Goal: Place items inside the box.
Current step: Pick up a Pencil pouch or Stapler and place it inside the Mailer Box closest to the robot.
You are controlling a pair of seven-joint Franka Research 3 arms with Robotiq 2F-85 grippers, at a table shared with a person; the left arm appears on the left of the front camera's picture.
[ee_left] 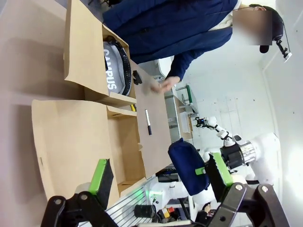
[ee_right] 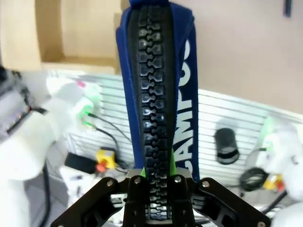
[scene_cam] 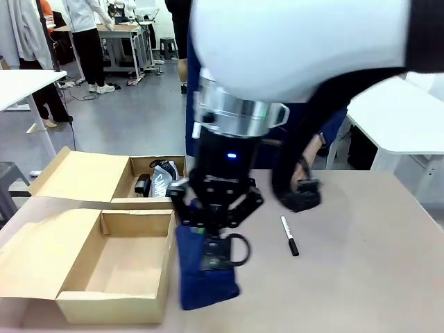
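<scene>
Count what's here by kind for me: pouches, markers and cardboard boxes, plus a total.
Pouches: 2, the navy pouch and the grey pouch
Markers: 1, the marker
Cardboard boxes: 2, the near box and the far box
Total: 5

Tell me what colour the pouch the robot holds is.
The pouch is navy blue with a black zip; right wrist view.

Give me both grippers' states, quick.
Left gripper: open, empty.
Right gripper: shut on the navy pouch.
</scene>
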